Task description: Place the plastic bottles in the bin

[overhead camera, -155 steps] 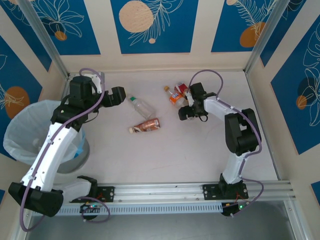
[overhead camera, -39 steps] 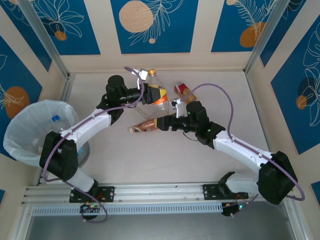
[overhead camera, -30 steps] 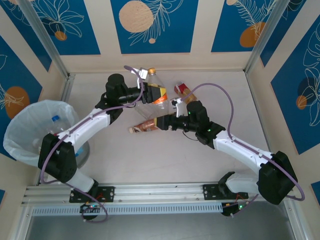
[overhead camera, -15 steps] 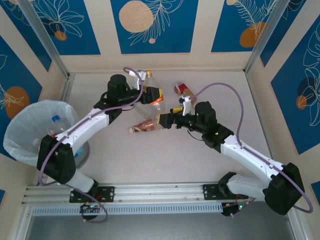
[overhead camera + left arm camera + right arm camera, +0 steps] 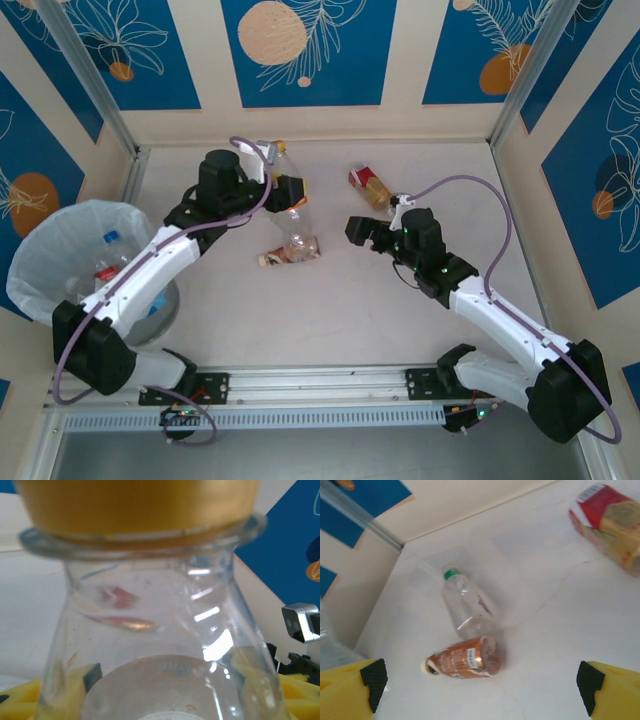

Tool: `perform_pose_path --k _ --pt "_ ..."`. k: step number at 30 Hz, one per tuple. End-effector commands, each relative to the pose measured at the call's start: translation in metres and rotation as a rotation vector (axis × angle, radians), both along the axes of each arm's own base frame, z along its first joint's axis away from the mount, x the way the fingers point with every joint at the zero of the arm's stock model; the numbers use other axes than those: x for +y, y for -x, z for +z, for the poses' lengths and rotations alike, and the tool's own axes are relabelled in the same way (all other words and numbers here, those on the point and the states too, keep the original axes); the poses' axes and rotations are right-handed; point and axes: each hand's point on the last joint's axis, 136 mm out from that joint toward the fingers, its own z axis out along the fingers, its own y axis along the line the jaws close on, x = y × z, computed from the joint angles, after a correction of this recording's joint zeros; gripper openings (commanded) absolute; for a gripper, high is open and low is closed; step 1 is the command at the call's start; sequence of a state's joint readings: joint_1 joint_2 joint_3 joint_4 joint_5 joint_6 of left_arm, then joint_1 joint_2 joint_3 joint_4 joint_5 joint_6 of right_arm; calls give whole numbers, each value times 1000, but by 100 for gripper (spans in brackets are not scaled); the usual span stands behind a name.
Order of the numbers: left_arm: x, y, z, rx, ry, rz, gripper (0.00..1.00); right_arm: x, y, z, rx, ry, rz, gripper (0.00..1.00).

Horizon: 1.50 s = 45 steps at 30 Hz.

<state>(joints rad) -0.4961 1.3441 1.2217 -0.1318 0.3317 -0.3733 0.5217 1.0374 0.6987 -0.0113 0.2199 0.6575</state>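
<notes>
Now | left hand (image 5: 288, 188) squeezes yellow-capped bottle (image 5: 150, 630), lifted off the surface (image 5: 330, 310) for the bin (image 5: 40, 235) | right hand (image 5: 358, 230) wide open, empty, aimed at brown bottle (image 5: 462, 660), probably next.

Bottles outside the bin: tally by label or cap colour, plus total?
brown-label bottle: 1
green-cap clear bottle: 1
red-label bottle: 1
gold-cap bottle, gripped by the left hand: 1
Total: 4
</notes>
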Motion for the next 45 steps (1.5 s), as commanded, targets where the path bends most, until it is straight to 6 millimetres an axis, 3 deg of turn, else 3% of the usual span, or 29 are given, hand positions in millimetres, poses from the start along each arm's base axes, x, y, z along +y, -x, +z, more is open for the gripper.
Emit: perform_pose_path --k 1,7,22,30,35,41,45 --pt "20 9 30 -78 -58 64 57 -14 0 -8 38 6 -74 100" --pt "41 24 66 -132 -45 107 56 -13 -3 -10 49 8 -72 100" --pt "138 27 140 -291 -213 518 54 -3 -10 -12 71 -4 -48 100" --pt "228 46 170 -349 -309 877 54 0 -13 -14 79 -8 -41 100" --pt "289 62 179 -340 -415 1150 54 6 -18 -15 85 -7 -23 100" --pt "331 82 186 -310 -474 1325 54 12 -22 -16 92 9 -2 100" --pt "351 93 178 -263 -508 1402 55 13 -22 -13 92 20 12 100"
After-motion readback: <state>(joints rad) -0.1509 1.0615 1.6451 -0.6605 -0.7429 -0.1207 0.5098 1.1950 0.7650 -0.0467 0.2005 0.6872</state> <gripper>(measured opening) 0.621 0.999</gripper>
